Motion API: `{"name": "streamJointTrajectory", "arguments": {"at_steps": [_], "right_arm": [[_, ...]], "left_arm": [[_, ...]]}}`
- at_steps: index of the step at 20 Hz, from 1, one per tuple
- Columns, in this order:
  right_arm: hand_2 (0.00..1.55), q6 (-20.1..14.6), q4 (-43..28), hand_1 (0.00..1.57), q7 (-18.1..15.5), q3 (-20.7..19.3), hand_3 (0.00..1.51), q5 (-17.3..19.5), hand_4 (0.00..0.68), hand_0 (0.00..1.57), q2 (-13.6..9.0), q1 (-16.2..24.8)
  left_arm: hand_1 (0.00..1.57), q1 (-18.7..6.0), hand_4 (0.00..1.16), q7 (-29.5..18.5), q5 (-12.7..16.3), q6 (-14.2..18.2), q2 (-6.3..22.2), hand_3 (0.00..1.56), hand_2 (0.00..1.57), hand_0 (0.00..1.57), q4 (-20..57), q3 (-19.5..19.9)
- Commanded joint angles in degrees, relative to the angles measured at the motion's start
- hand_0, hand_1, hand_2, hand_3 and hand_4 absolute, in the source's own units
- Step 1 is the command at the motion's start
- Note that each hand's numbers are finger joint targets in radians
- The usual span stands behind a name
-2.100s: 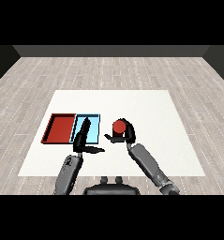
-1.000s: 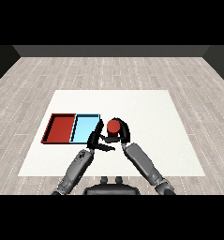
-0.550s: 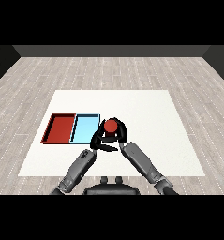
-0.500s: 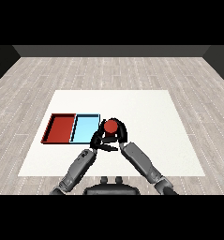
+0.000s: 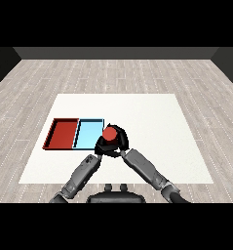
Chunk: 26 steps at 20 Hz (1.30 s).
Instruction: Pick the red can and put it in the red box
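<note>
The right robot hand (image 5: 121, 140) is curling its black fingers round the red can (image 5: 108, 134), clamping it from the right side and from behind. The can is standing upright in that grasp, with its round red top facing up, and no label or writing is showing on it. The left robot hand (image 5: 100, 146) is sitting just beside the can at its lower left, close against the right robot hand; whether its fingers are curled or straight cannot be told, since the two black hands are merging there.

One can is showing, and two trays. The can is sitting just off the right edge of the light blue tray (image 5: 87, 134), at that tray's near right corner, over the white desk (image 5: 157, 122). The red tray (image 5: 63, 133) is lying on the left side of the blue one, touching it along a shared wall, well apart from the can.

To the right of the hands, and beyond them toward the far edge, the desk is offering wide open room. The two trays are lying near the desk's left edge.
</note>
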Motion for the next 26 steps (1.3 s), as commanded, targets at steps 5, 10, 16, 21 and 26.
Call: {"name": "streamJointTrajectory", "arguments": {"at_steps": [5, 10, 16, 21, 26], "right_arm": [[1.45, -2.31, 0.29, 1.47, -1.12, 4.05, 1.37, -1.39, 0.629, 1.47, 0.5, -0.67], [1.46, -2.7, 0.7, 1.53, -0.22, 3.5, 1.38, -4.71, 0.626, 1.53, 0.5, -2.82], [1.45, -0.21, 3.43, 1.46, -4.6, 3.96, 1.38, -5.47, 0.607, 1.46, 0.48, -2.58], [1.44, -1.15, -1.27, 1.44, 0.76, 0.93, 1.38, -2.23, 0.624, 1.44, 0.5, -1.53], [0.0, -1.07, -3.16, 0.0, 2.75, 1.78, 0.0, 0.54, 0.0, 0.0, 0.49, -0.61]], "left_arm": [[0.61, 1.15, 0.61, 3.81, -0.67, 13.98, -0.91, 0.0, 0.63, 0.61, -1.39, -1.81], [1.57, -3.48, 0.91, 7.79, 0.4, 15.97, -0.92, 1.38, 1.5, 1.57, 1.38, -1.07], [1.57, -5.74, 1.0, 4.61, 2.67, 21.04, -0.91, 1.41, 1.51, 1.57, 2.8, -1.4], [1.57, -2.03, 0.91, 8.0, -4.02, 21.12, -0.93, 1.41, 1.52, 1.57, -3.45, -0.09], [1.57, -2.88, 1.12, 4.62, -3.32, 21.74, -0.93, 1.45, 1.53, 1.57, -0.48, 0.49]]}}
